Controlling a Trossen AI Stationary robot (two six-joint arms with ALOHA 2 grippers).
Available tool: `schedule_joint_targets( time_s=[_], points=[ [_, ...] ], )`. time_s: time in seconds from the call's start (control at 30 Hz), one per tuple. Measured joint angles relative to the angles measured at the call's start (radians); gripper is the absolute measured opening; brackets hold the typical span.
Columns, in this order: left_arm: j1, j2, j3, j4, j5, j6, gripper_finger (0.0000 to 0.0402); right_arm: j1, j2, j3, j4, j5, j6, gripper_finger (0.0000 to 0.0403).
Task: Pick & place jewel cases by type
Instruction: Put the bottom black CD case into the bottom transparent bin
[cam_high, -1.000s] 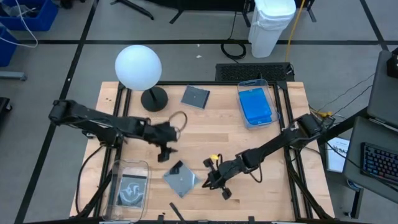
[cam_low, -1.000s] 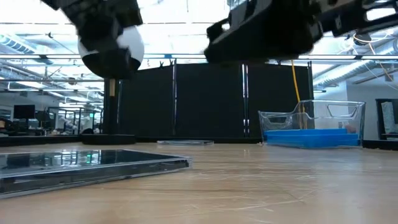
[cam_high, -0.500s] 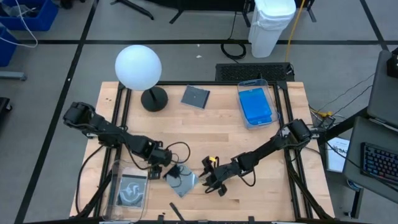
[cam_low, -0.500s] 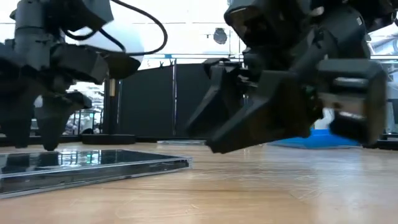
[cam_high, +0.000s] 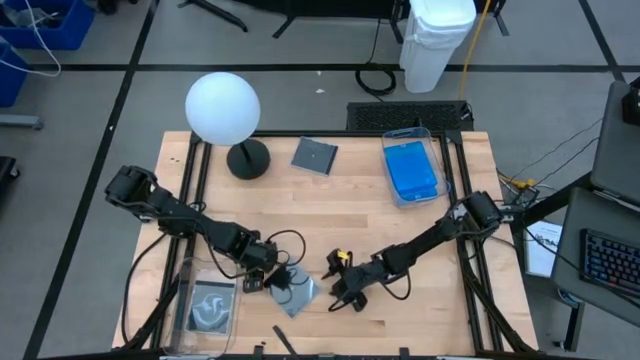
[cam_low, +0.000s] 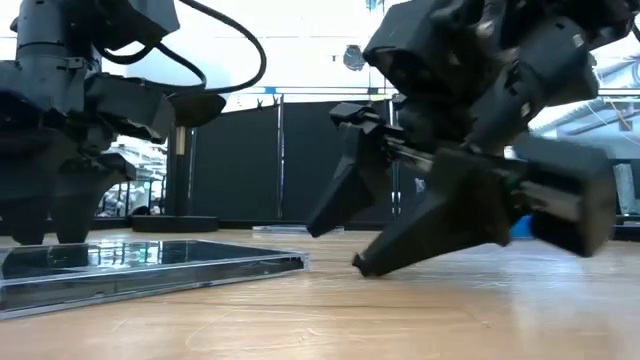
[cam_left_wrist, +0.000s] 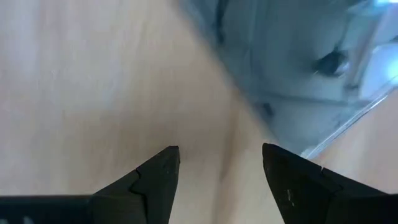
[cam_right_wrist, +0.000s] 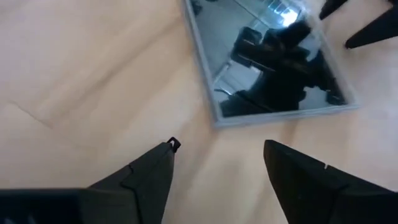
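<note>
A dark jewel case (cam_high: 294, 289) lies flat on the wooden table near its front edge; the low view shows it at table height (cam_low: 150, 264). My left gripper (cam_high: 264, 280) stands open and low just off the case's left corner (cam_left_wrist: 292, 74). My right gripper (cam_high: 338, 296) is open and low at the case's right, its fingers pointing toward the case (cam_right_wrist: 273, 59). Neither touches it. Another dark case (cam_high: 314, 155) lies flat at the far side. Blue cases (cam_high: 412, 170) lie in a clear bin.
A white globe lamp (cam_high: 222, 107) on a black base stands at the far left. A clear bin (cam_high: 208, 306) at the near left holds a dark case. The bin with the blue cases (cam_high: 432, 150) stands at the far right. Bare wood lies between them.
My left gripper has moved toward the near edge and come down beside the dark case's left corner. My right gripper has dropped to table height, shifted slightly toward the case and opened. The case has stayed in place.
</note>
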Motion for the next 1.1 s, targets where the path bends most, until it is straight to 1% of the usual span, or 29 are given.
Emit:
schedule_joint_targets(
  time_s=[0.1, 0.17, 0.3, 0.43, 0.57, 0.67, 0.9, 1.0, 1.1],
  points=[
    [-0.001, 0.002, 0.0, 0.073, 0.024, -0.022, 0.0237, 0.013, 0.0, 0.0, 0.007, -0.003, 0.051, 0.0236],
    [0.0, 0.009, -0.002, 0.136, 0.034, -0.064, 0.0237, 0.022, 0.002, 0.0, 0.014, -0.003, 0.091, 0.0236],
    [0.0, 0.04, -0.004, 0.292, 0.117, -0.14, 0.0237, 0.039, 0.003, -0.002, 0.021, -0.003, 0.168, 0.0235],
    [-0.012, 0.102, -0.001, 0.423, 0.2, -0.188, 0.0237, 0.057, 0.003, -0.002, 0.044, -0.006, 0.193, 0.0235],
    [-0.012, 0.195, 0.0, 0.578, 0.283, -0.278, 0.0236, 0.069, 0.002, -0.003, 0.051, -0.014, 0.192, 0.0233],
    [-0.01, 0.251, 0.0, 0.688, 0.32, -0.316, 0.0236, 0.079, 0.001, -0.002, 0.022, -0.022, 0.197, 0.023],
    [0.0, 0.275, -0.002, 0.776, 0.293, -0.309, 0.0236, 0.077, -0.005, 0.003, -0.167, -0.006, 0.229, 0.0228],
    [0.0, 0.275, -0.002, 0.794, 0.285, -0.292, 0.0236, 0.077, -0.004, 0.003, -0.14, 0.013, 0.233, 0.0228],
    [0.0, 0.275, -0.003, 0.798, 0.266, -0.238, 0.0236, 0.073, -0.002, -0.002, -0.079, 0.107, 0.225, 0.0225]
  ],
)
